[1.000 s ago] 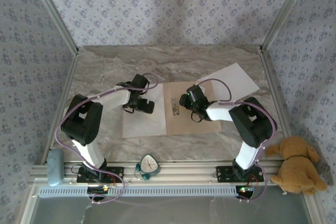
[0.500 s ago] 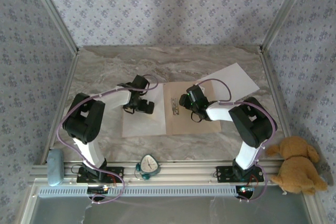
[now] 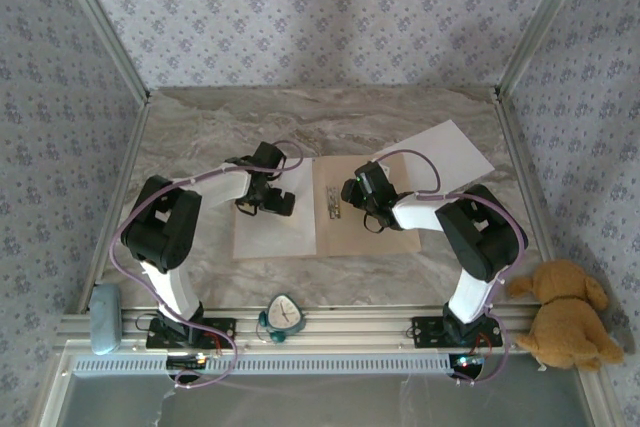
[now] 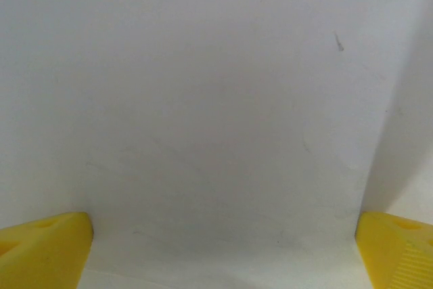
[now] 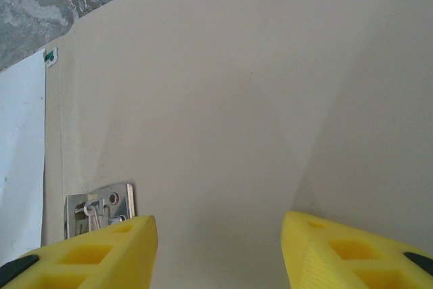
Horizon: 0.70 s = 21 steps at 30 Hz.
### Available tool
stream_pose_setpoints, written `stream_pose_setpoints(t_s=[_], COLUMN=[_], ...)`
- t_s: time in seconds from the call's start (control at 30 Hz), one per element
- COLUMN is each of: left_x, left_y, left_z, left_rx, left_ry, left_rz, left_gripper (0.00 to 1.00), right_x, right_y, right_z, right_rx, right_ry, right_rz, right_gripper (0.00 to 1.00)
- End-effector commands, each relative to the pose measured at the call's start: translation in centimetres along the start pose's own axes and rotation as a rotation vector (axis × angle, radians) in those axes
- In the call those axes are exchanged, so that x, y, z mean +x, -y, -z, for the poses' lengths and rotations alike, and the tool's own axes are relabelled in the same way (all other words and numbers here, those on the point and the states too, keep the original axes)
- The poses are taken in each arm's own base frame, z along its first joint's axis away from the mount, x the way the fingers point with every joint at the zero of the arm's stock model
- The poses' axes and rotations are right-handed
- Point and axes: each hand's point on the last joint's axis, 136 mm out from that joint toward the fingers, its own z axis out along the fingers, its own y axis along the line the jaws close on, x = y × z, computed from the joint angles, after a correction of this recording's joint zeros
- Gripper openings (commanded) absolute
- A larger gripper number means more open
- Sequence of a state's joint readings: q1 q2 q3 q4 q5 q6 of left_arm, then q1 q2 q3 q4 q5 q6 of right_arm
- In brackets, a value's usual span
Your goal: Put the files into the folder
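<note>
Almost nothing has moved since a second ago: only your left arm point(image 3: 160, 227) has shifted slightly at the elbow, both grippers staying put. Your left gripper point(image 3: 266, 204), jaws wide, hangs low over the first sheet point(image 3: 275, 232) near the table's point(image 3: 200, 137) middle, lying on the open folder's left half; your right gripper point(image 3: 372, 215), jaws half apart and empty, sits over the folder beside its clip point(image 3: 337, 205). The second sheet point(image 3: 445, 152) lies toward the far right corner. Keep the folder pinned flat, and slide the paper rather than pinch it
</note>
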State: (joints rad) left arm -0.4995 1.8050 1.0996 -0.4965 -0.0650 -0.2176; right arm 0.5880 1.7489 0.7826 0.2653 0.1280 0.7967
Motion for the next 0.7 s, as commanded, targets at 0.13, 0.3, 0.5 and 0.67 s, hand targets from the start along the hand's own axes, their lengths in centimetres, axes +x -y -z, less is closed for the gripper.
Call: stream_pose_setpoints(t_s=[0.13, 0.3, 0.5, 0.67], left_x=[1.0, 1.2, 1.5, 1.9], left_y=[-0.4, -0.7, -1.1, -1.4], left_z=[-1.1, -1.2, -1.0, -0.7], left_rx=[-0.038, -0.055, -0.068, -0.072], left_ry=[-0.064, -0.073, -0.076, -0.076], left_rz=[-0.067, -0.066, -0.045, -0.033], left_gripper=[1.0, 1.0, 1.0, 1.0], right_x=[4.1, 4.1, 4.2, 4.2], right_y=[2.7, 2.7, 2.8, 2.9], right_z=[-0.8, -0.8, -0.8, -0.8], right_rx=[0.093, 0.096, 0.099, 0.1], right_ry=[-0.136, -0.136, -0.138, -0.138], right_rz=[0.022, 0.021, 0.021, 0.02], right_gripper=[0.53, 0.53, 0.54, 0.54])
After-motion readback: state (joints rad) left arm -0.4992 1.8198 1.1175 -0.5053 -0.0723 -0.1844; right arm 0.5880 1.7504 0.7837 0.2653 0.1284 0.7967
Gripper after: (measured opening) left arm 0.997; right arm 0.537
